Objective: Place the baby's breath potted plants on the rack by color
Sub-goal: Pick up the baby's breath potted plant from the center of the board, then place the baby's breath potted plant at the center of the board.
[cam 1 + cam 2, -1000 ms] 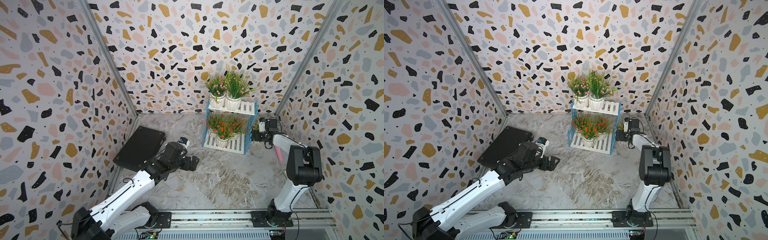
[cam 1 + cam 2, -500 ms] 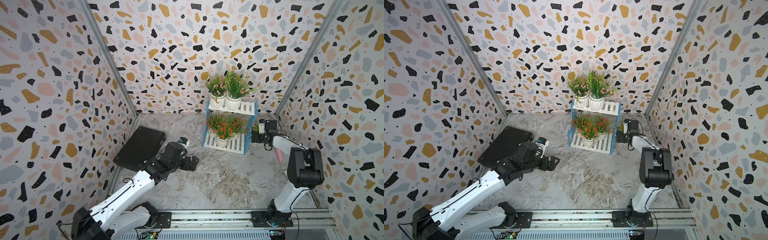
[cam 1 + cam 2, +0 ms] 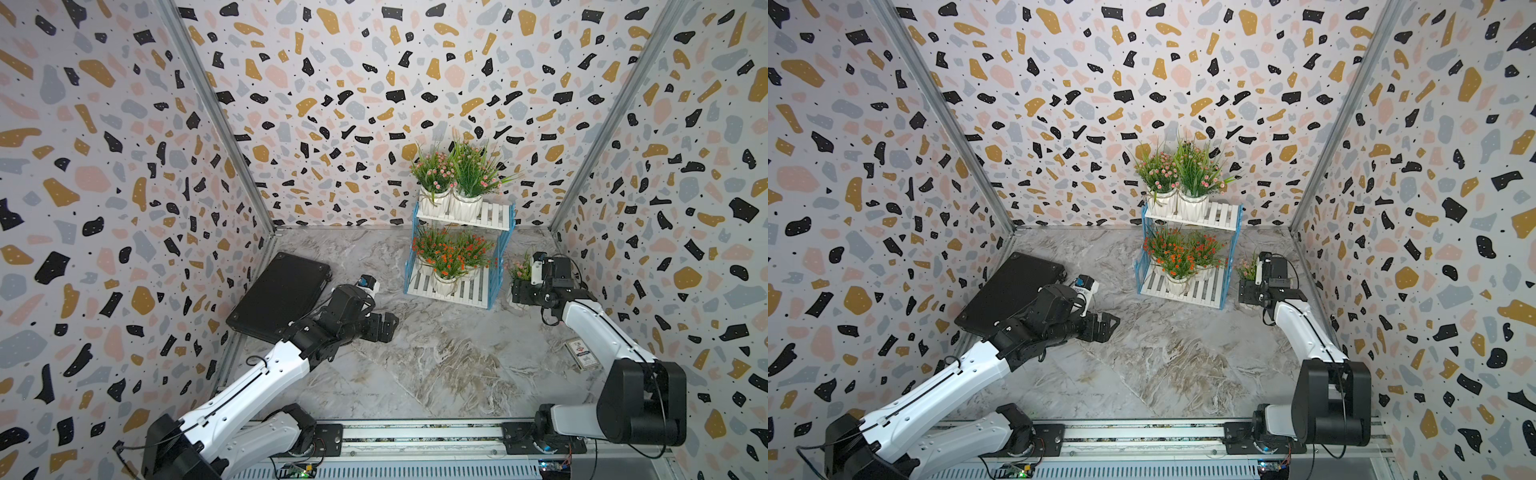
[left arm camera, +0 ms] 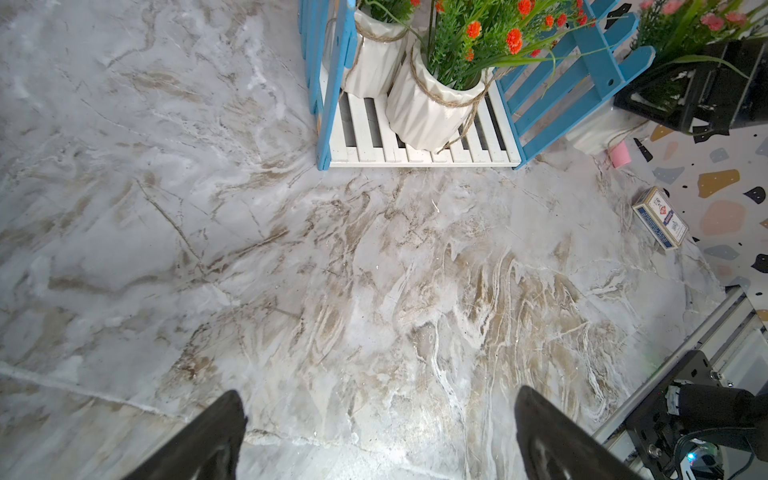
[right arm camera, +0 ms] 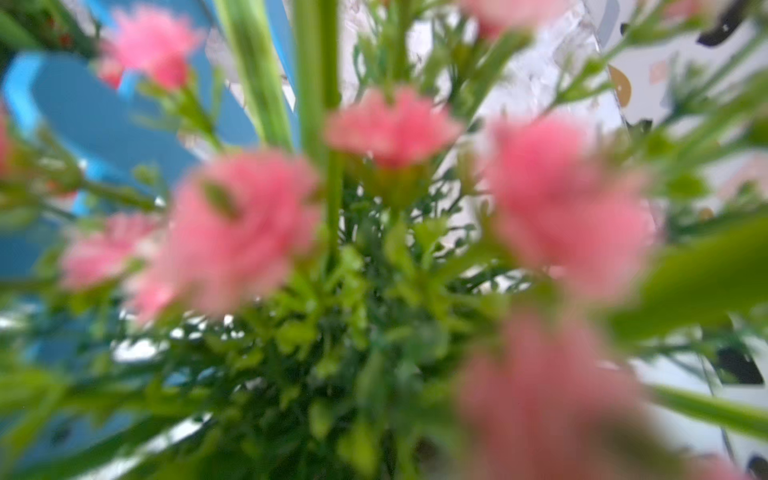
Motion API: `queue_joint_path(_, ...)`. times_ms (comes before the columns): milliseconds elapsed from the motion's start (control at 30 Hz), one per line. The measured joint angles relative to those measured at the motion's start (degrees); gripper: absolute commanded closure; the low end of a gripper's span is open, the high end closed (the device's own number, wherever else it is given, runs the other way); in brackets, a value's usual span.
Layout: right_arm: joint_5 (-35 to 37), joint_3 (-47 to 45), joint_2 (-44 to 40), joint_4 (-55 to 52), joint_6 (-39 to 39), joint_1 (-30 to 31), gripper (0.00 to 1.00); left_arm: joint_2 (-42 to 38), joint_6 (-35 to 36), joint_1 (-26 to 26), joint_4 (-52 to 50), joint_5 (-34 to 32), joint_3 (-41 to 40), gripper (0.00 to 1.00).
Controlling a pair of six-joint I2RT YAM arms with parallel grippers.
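Observation:
The rack (image 3: 494, 216) (image 3: 1221, 214) stands at the back of the marble floor. Two pink baby's breath potted plants (image 3: 434, 174) sit on its upper shelf, and orange-red ones (image 3: 449, 253) (image 4: 432, 104) crowd its lower shelf. One more pink plant (image 3: 519, 270) (image 3: 1248, 268) (image 4: 681, 25) is held off the floor just right of the rack. My right gripper (image 3: 519, 293) (image 3: 1248, 293) is shut on this plant at its pot top. Its blurred blossoms (image 5: 386, 124) fill the right wrist view and hide the jaws. My left gripper (image 3: 388, 326) (image 4: 380, 399) hangs open over bare floor.
A flat black case (image 3: 282, 291) lies at the left wall, behind my left arm. A small white-and-blue part of my left arm sits beside it. A card box (image 3: 582, 353) (image 4: 660, 218) lies by the right wall. A small pink item (image 4: 621, 153) lies near the held pot.
My right gripper has closed around the pink plant beside the rack and lifted it away. The left arm has not moved.

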Motion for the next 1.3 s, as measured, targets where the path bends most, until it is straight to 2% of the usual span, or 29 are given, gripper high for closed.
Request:
queue_joint_path(267, 2.0, -1.6, -10.8, -6.8, 2.1, 4.0, 0.32, 0.0, 0.0, -0.7, 0.1, 0.0, 0.0, 0.01)
queue_joint_path(400, 3.4, -4.1, -14.6, -8.9, 3.3, 9.6, 0.32, 0.4, 0.0, -0.8, 0.3, 0.0, 0.0, 0.01)
queue_joint_path(667, 5.2, -6.8, -15.1, -11.1, 7.0, 24.2, 0.33, 1.4, 0.0, -1.3, 0.5, -0.4, 0.0, 0.01)
queue_joint_path(767, 5.9, -7.0, -13.0, -9.7, 8.4, 29.6, 0.32, 1.4, 0.0, -1.3, 0.5, -0.7, 0.0, 0.01)
queue_joint_path(900, 6.6, -7.0, -6.0, -4.9, 9.6, 35.9, 0.31, 1.4, 0.0, -1.3, 0.5, -1.2, 0.0, 0.01)
queue_joint_path(1000, 7.2, -7.0, 0.3, -0.8, 10.0, 39.8, 0.31, 1.2, 0.0, -1.3, 0.4, -2.0, 0.0, 0.01)
queue_joint_path(1133, 7.4, -6.1, 4.7, 5.6, 10.4, 43.3, 0.28, 0.3, 0.0, -1.3, 0.1, -2.7, 0.0, 0.01)
queue_joint_path(1267, 6.6, -5.5, 7.0, 9.6, 10.2, 44.9, 0.14, -1.0, 0.0, -1.3, -0.1, -3.6, 0.0, 0.01)
queue_joint_path(1300, 6.3, -5.3, 7.4, 10.2, 10.0, 45.1, 0.05, -1.2, 0.0, -1.3, -0.2, -3.7, 0.0, 0.01)
